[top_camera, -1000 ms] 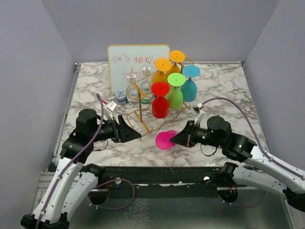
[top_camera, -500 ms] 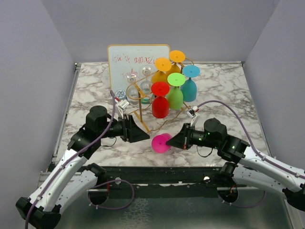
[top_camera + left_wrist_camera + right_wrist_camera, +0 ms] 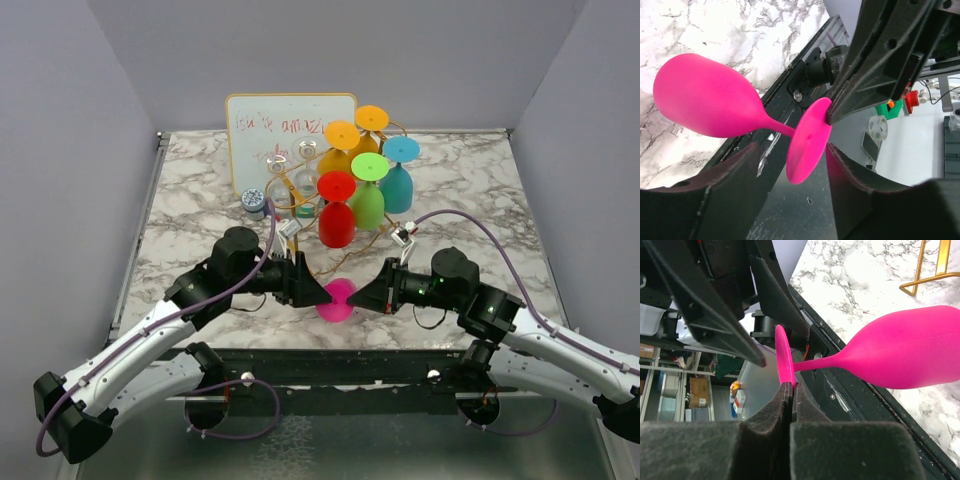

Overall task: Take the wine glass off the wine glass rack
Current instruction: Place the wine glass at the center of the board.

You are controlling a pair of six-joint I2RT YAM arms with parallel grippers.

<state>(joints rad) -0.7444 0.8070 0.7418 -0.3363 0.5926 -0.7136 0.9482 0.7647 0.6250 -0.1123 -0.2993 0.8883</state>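
Observation:
A pink wine glass (image 3: 336, 298) is held sideways over the table's near edge, off the gold wire rack (image 3: 300, 252). My right gripper (image 3: 364, 296) is shut on the rim of its round foot (image 3: 785, 365), seen at the pinch in the right wrist view (image 3: 791, 386). My left gripper (image 3: 318, 293) is open; its jaws stand on either side of the same foot (image 3: 807, 140) without touching it, seen in the left wrist view (image 3: 792, 150). The pink bowl (image 3: 705, 97) points toward the rack.
The rack holds red (image 3: 336, 218), green (image 3: 368, 200), teal (image 3: 398, 182), orange (image 3: 342, 145) and clear (image 3: 280, 185) glasses hung upside down. A whiteboard (image 3: 285, 125) stands behind it. A small jar (image 3: 254, 203) sits left of the rack.
My left arm has swung right, bringing its open jaws around the pink glass's foot. My right gripper has shifted the glass slightly left and nearer.

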